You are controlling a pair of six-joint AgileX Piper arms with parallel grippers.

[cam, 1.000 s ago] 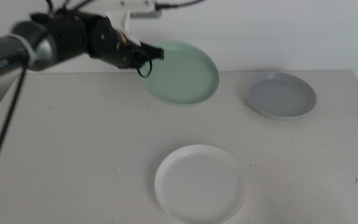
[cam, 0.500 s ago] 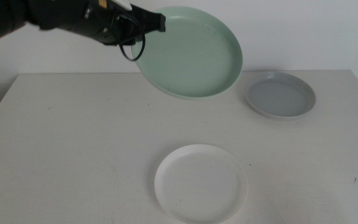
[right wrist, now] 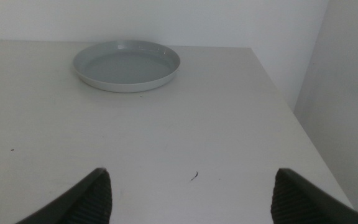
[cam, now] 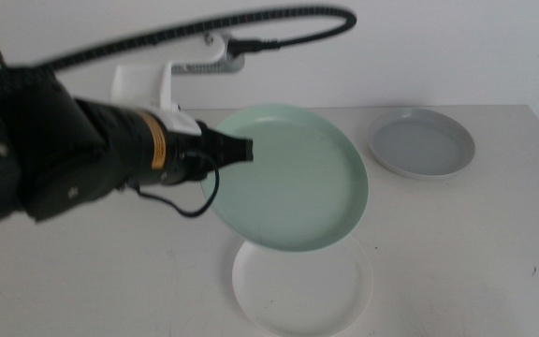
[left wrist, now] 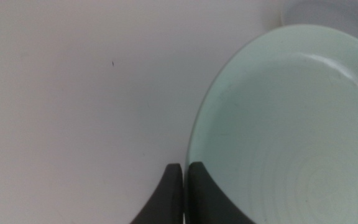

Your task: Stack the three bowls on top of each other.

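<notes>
Left claw (cam: 241,150): comes in from the left of the middle view, pinched shut on the rim of the mint green bowl — in the left wrist view its two dark jaws stand tight together (left wrist: 184,186) with the bowl's edge between them.
Mint green bowl (cam: 288,178): held up off the table, tilted so its inside faces the middle camera; gripped at its left rim. In the middle view its lower edge overlaps the far part of the white bowl. The left wrist view shows its pale inside with faint rings (left wrist: 291,137).
White bowl (cam: 298,290): flat on the table near the front edge of the middle view, partly hidden by the mint green bowl above it; whether the two touch cannot be told.
Light grey bowl (cam: 422,142): flat on the table at the far right, well apart from the other two. The right wrist view shows it upright and alone (right wrist: 127,65); a sliver of it also shows in the left wrist view just past the mint green bowl's rim (left wrist: 328,12).
Right claw (right wrist: 191,193): low over the right side of the table, out of the middle view — jaws spread wide apart with nothing between them, facing the light grey bowl from some way off.
Table (cam: 92,271): white, matte; a small dark fleck on it shows between the right claw's jaws (right wrist: 194,176).
Cable (cam: 251,21): a dark ribbed hose arching above the left arm against the white wall.
</notes>
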